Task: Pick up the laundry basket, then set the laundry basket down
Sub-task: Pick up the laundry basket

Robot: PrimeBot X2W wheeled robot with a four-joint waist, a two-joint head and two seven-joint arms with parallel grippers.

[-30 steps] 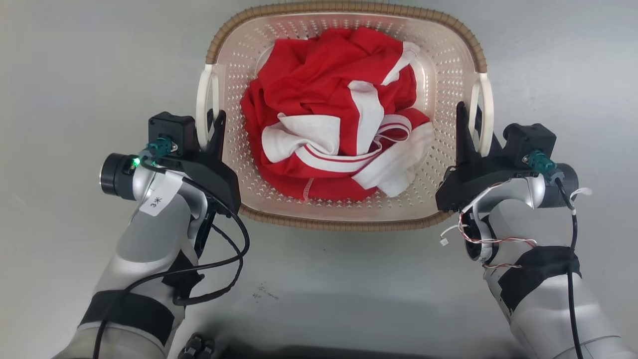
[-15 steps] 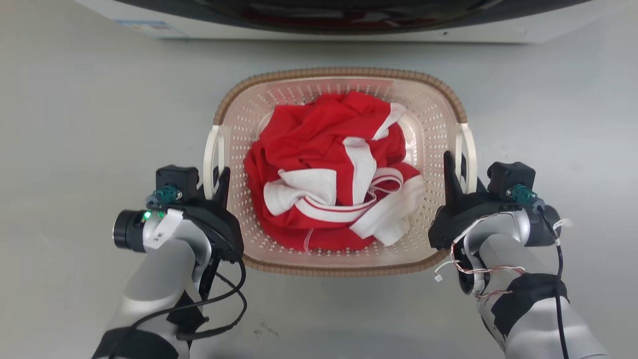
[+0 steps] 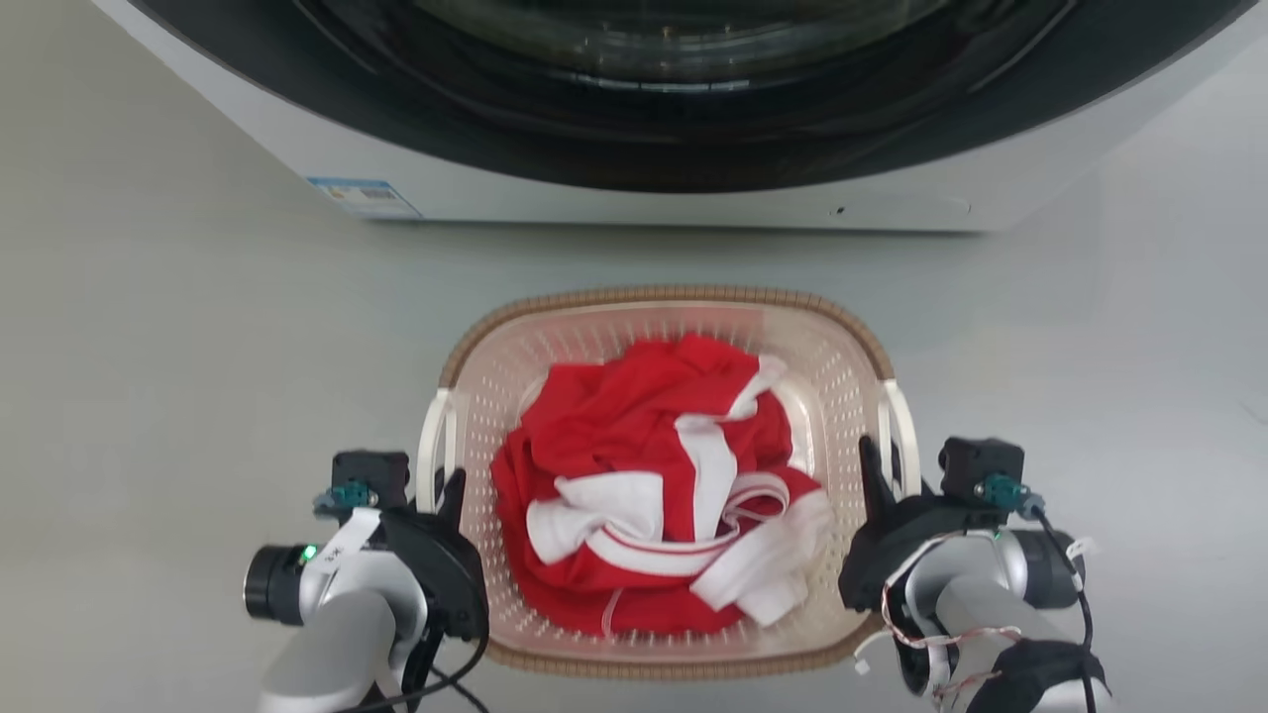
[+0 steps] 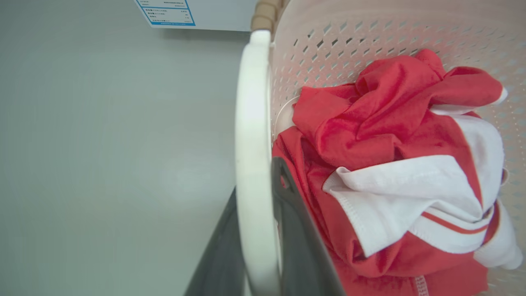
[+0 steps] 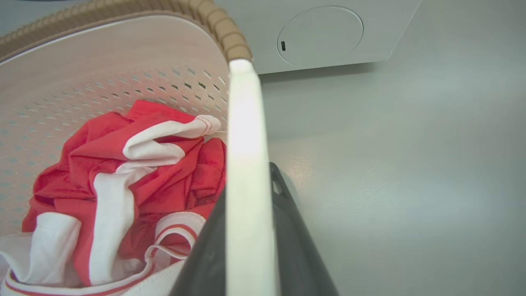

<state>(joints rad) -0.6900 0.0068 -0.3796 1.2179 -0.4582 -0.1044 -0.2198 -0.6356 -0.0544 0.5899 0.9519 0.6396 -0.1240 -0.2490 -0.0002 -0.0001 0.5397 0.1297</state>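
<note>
One laundry basket (image 3: 664, 295) was at lower centre, one red-white garment (image 3: 654, 495) inside. Two tools, left tool (image 3: 441, 487) and right tool (image 3: 885, 465), each clamped on one of its two white handles. One washing machine (image 3: 634, 198) near the far rim; open floor (image 3: 198, 347) both sides.

The laundry basket (image 3: 842, 386) is cream, its walls dotted with rows of small holes, with a brown woven-look rim (image 3: 664, 295) and white side handles (image 3: 429, 465). The garment (image 3: 634, 426) in it is bright red with broad white bands and a thin red stripe on white trim. The washing machine (image 3: 594, 203) is white with a black door ring (image 3: 693, 149) and a blue-edged label (image 3: 363, 196). The floor (image 3: 178, 376) is pale grey. The left pincer (image 3: 443, 487) and the right pincer (image 3: 885, 465) have dark grey fingers.
</note>
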